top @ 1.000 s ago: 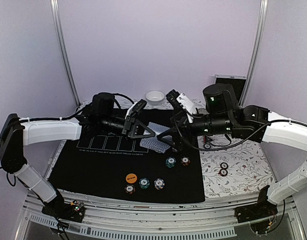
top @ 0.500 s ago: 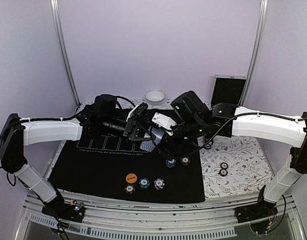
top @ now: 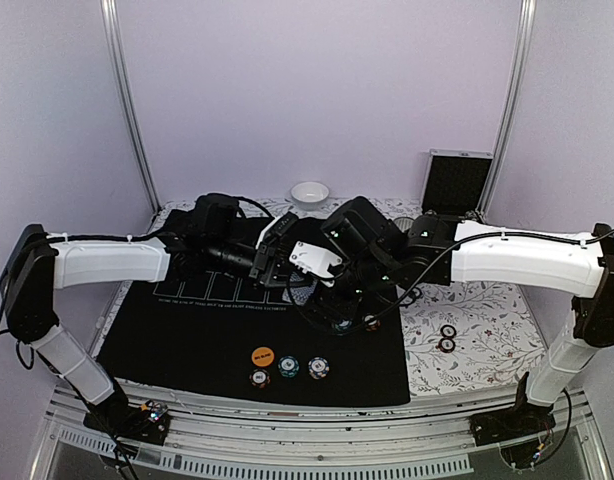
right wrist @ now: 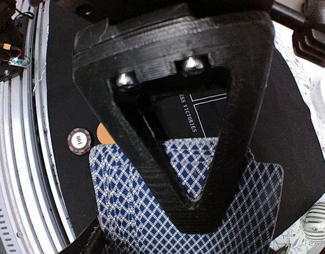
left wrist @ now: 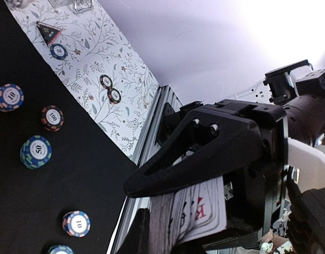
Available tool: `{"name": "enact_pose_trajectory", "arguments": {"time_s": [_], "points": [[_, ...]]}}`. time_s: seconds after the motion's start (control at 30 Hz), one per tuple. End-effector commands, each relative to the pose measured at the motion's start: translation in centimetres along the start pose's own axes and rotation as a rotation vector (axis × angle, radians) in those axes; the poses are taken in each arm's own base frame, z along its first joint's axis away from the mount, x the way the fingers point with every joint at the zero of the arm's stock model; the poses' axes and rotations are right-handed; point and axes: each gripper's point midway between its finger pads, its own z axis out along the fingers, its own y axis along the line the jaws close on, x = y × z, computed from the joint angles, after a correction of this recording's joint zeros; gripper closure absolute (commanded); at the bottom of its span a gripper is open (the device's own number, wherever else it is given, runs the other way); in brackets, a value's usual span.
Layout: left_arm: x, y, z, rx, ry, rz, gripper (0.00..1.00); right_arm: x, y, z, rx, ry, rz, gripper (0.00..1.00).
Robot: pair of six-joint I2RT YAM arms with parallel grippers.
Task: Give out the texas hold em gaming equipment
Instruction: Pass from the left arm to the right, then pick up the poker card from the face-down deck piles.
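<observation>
My left gripper point(top: 271, 252) point(left wrist: 141, 214) is shut on a fan of playing cards point(left wrist: 197, 211), faces toward its camera, held above the black mat point(top: 187, 330). My right gripper point(top: 309, 284) point(right wrist: 146, 235) has reached into that fan. Its upper finger point(right wrist: 199, 201) lies across the blue-checked card backs point(right wrist: 125, 211), and its lower finger shows at the bottom left under them. How tightly these jaws press I cannot see. On the mat lie an orange disc point(top: 263, 355), three chips point(top: 289, 367) in the front row and two chips point(top: 371, 322) under the right arm.
Two dark chips point(top: 447, 338) lie on the floral cloth at the right. A red triangular marker point(left wrist: 48, 33) and a blue disc point(left wrist: 59, 51) sit further back on that cloth. A white bowl point(top: 310, 192) and a black case point(top: 457, 180) stand at the back.
The right arm swung left and down from beside the cards onto the fan. Its jaws have narrowed around the cards. The left arm sank slightly, still gripping the fan.
</observation>
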Motion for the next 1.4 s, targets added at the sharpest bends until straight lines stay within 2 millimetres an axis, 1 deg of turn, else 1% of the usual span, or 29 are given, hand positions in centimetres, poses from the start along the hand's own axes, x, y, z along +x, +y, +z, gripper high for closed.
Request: {"name": "enact_pose_trajectory", "arguments": {"time_s": [0.0, 0.07, 0.13, 0.23, 0.37, 0.4, 0.43, 0.63, 0.77, 0.83, 0.93, 1.03, 1.13, 1.37], "points": [[-0.3, -1.5, 0.1, 0.057, 0.003, 0.026, 1.0, 0.2, -0.9, -0.4, 0.056, 0.01, -0.011, 0.49], [-0.2, -1.6, 0.1, 0.068, 0.009, 0.026, 1.0, 0.1, -0.7, -0.6, 0.047, 0.006, -0.012, 0.58], [-0.1, -1.8, 0.1, 0.079, 0.013, 0.027, 1.0, -0.1, -0.6, -0.8, 0.036, -0.003, -0.012, 0.65], [-0.2, -2.0, 0.2, 0.094, 0.015, 0.032, 1.0, -0.3, -0.5, -0.9, 0.032, -0.008, -0.014, 0.7], [-0.2, -2.5, 0.1, 0.112, 0.022, 0.036, 0.99, -0.3, -0.6, -1.0, 0.034, -0.007, -0.023, 0.72], [-0.1, -2.6, 0.1, 0.115, 0.023, 0.036, 0.95, -0.3, -0.6, -1.0, 0.034, -0.006, -0.025, 0.73], [-0.1, -2.6, 0.1, 0.116, 0.025, 0.035, 0.93, -0.2, -0.6, -0.9, 0.035, -0.006, -0.025, 0.74], [0.0, -2.6, 0.1, 0.118, 0.027, 0.034, 0.87, -0.5, -0.5, -0.8, 0.029, -0.007, -0.028, 0.8], [0.0, -2.8, 0.1, 0.128, 0.031, 0.04, 0.81, -0.6, -0.5, -0.7, 0.03, -0.005, -0.031, 0.8], [0.1, -2.8, 0.1, 0.129, 0.034, 0.038, 0.79, -0.6, -0.5, -0.6, 0.029, -0.003, -0.031, 0.85], [0.3, -2.7, 0.1, 0.13, 0.037, 0.039, 0.75, -0.5, -0.6, -0.5, 0.032, 0.004, -0.032, 0.86], [0.3, -2.8, 0.2, 0.13, 0.036, 0.042, 0.68, -0.5, -0.5, -0.3, 0.026, 0.008, -0.034, 0.86], [0.2, -2.8, 0.1, 0.125, 0.032, 0.045, 0.67, -0.4, -0.4, -0.2, 0.021, 0.013, -0.034, 0.86], [0.5, -2.0, 0.1, 0.066, 0.048, 0.042, 0.65, -0.2, -0.7, -0.5, 0.039, 0.019, -0.035, 0.87]]}}
